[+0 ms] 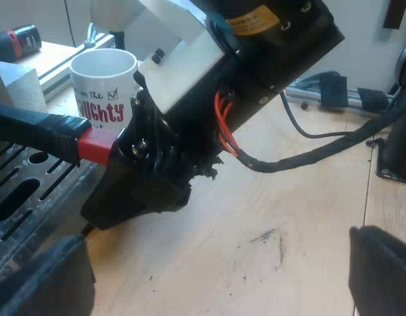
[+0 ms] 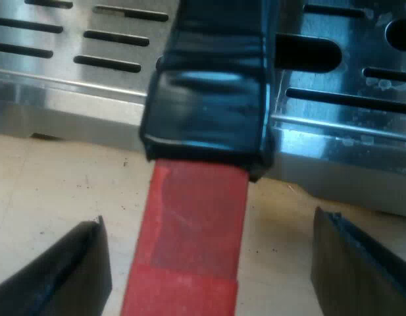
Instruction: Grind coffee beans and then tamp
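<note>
Right gripper (image 2: 212, 260), fingers spread, is straddling the red end of the holder handle (image 2: 189, 230) just past the drip tray (image 2: 71, 39); left gripper (image 1: 219, 273) is hovering unclenched. Closing off-centre is probably risking a slipped grasp.

1. We see the holder's handle (image 2: 209, 85) wrapped in glossy black, and its red end (image 2: 189, 243) is a plain, flat red.
2. The machine's drip tray (image 2: 58, 85) is bright silver metal, patterned with rows of dark slots.
3. The table (image 2: 45, 184) is pale yellowish wood with a fine grain, peppered with small dark specks and, in our left wrist view, a dark smudge.
4. The mug (image 1: 104, 85) is white. Its lettering is part thin black, part bold red, with a small black ticked box.
5. Our left gripper (image 1: 212, 273) and right gripper (image 2: 209, 266) are both matt black.
6. Our right arm (image 1: 268, 59) is black, with a white block and an orange label.
</note>
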You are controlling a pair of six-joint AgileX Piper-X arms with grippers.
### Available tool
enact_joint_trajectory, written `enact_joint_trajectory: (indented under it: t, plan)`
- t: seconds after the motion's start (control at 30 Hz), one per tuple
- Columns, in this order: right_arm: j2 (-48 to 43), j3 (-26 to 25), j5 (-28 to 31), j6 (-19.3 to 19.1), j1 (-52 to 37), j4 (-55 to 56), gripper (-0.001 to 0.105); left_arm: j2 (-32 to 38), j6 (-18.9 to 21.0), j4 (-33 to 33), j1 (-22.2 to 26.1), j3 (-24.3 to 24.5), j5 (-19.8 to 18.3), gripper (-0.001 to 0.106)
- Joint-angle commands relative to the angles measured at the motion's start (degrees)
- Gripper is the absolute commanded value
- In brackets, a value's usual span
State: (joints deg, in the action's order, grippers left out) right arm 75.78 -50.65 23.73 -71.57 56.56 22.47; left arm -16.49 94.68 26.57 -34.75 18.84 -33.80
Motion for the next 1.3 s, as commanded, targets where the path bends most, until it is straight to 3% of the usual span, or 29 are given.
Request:
enact_joint_trajectory:
  t: [0.03, 0.33, 0.57, 0.7, 0.87, 0.93, 1.2, 1.3]
  plan:
    - [-0.17, -0.05, 1.62, -0.44, -0.37, -0.80, 0.066, 0.31, -0.02, -0.35, -0.40, 0.26, 0.73, 0.081]
    - [-0.17, -0.05, 3.05, -4.17, -0.37, -3.84, 0.066, 0.31, -0.02, -0.35, -0.40, 0.26, 0.73, 0.081]
    - [-0.17, -0.05, 3.05, -4.16, -0.37, -4.17, 0.064, 0.31, -0.02, -0.35, -0.40, 0.26, 0.73, 0.081]
    - [-0.17, -0.05, 3.05, -4.16, -0.37, -3.63, 0.046, 0.31, -0.02, -0.35, -0.40, 0.26, 0.73, 0.081]
    - [-0.17, -0.05, 1.82, -4.16, -0.37, -3.15, 0.008, 0.31, -0.02, -0.35, -0.40, 0.26, 0.73, 0.081]
    - [-0.17, -0.05, 0.64, -4.16, -0.37, -3.15, 0.000, 0.31, -0.02, -0.35, -0.40, 0.26, 0.73, 0.081]
    - [-1.40, -0.05, 0.56, -4.16, 1.40, -2.95, 0.000, 0.31, -0.02, -0.24, -0.40, 0.26, 0.73, 0.081]
    - [-2.44, 0.02, 3.08, -4.16, 3.16, -2.44, 0.000, 0.31, -0.02, -0.24, -0.40, 0.26, 0.73, 0.081]
